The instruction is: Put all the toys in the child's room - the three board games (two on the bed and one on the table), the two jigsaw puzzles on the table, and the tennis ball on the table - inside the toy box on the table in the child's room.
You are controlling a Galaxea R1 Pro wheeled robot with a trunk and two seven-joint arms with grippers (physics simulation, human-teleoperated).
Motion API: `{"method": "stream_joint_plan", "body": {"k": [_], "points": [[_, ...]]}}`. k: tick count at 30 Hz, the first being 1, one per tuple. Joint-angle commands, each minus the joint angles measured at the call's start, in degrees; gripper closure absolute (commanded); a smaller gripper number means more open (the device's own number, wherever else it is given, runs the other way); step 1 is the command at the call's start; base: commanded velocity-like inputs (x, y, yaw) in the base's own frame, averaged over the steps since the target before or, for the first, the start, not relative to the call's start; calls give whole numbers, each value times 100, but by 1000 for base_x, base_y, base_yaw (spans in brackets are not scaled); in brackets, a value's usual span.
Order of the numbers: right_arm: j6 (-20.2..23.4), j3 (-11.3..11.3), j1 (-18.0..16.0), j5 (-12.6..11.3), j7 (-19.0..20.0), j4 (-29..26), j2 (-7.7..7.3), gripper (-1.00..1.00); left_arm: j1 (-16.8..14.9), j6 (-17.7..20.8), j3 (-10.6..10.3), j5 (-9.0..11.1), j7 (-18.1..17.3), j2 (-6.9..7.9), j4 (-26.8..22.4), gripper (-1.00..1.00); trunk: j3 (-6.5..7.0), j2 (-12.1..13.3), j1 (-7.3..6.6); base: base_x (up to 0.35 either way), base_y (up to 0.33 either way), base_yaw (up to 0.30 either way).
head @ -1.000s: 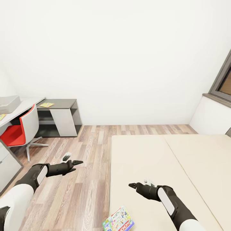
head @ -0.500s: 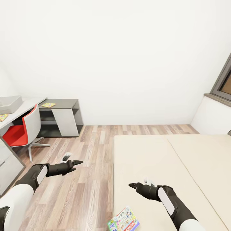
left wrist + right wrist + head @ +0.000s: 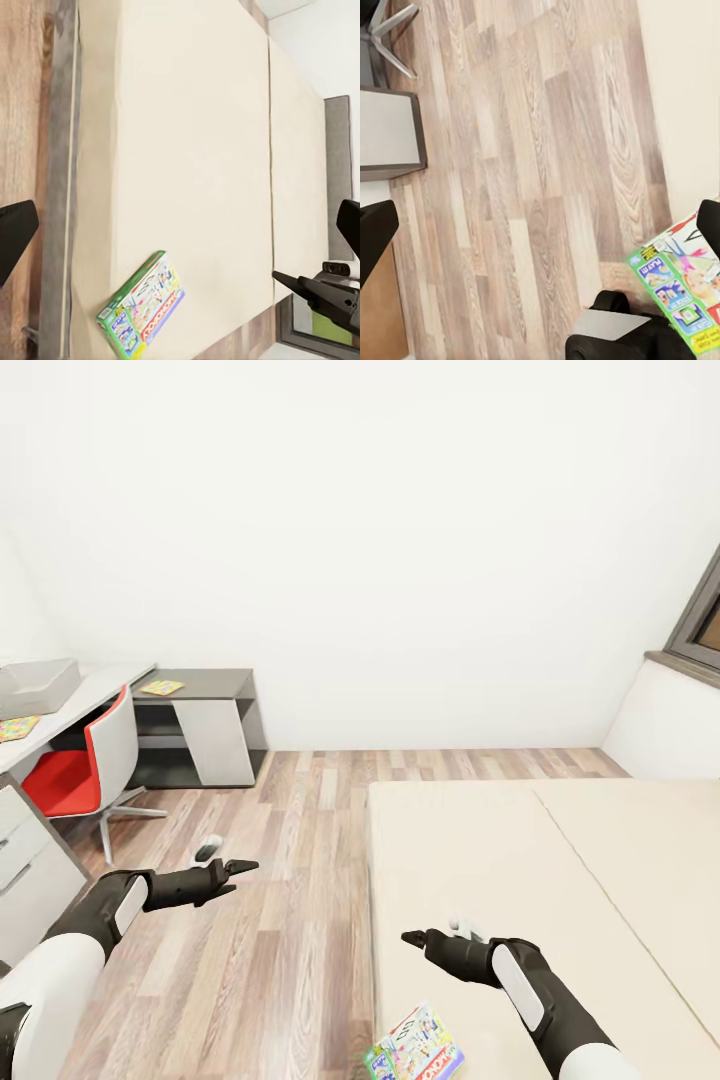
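Observation:
One board game [image 3: 415, 1050], a flat box with green, blue and red print, lies on the near corner of the beige bed [image 3: 540, 860]. It also shows in the left wrist view as the board game [image 3: 142, 306] and in the right wrist view as the board game [image 3: 686, 285]. My right gripper [image 3: 412, 937] hovers open above the bed, just beyond the box. Over the wood floor, my left gripper [image 3: 238, 867] hangs open and empty. On the white table [image 3: 95, 695] at far left stand the grey toy box [image 3: 38, 685] and a jigsaw puzzle [image 3: 15, 728]. Another jigsaw puzzle [image 3: 162, 687] lies on the dark side desk.
A red and white swivel chair [image 3: 85, 765] stands at the table. White drawers [image 3: 30, 860] jut out at the near left. Wood floor [image 3: 290, 860] runs between table and bed. A grey-framed window [image 3: 700, 625] is at the right.
The whole picture has shifted right, so the camera has turned left: more of the table shows. Both arms hold the same pose, and nothing was taken or let go.

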Motion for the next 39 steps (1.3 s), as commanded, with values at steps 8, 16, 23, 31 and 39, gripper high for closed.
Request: {"method": "stream_joint_plan", "body": {"k": [8, 16, 23, 31, 39], "points": [[13, 12, -4, 5, 10, -5, -2, -100, -5, 44, 12, 26, 2, 0, 2, -100, -12, -12, 3, 0, 169, 0], [12, 12, -4, 5, 10, -5, -5, -100, -5, 45, 12, 26, -3, 0, 1, -100, -12, -12, 3, 0, 150, 0], [11, 12, -4, 5, 10, -5, 0, -100, -5, 44, 12, 26, -6, 7, 1, -100, -12, -12, 3, 0, 149, 0], [11, 12, -4, 5, 10, -5, 0, -100, -5, 44, 12, 26, -7, 8, 2, -100, -12, -12, 3, 0, 148, 0], [11, 12, -3, 5, 10, -5, 0, -100, -5, 45, 15, 26, -7, 15, 2, -100, -12, -12, 3, 0, 148, 0]]}}
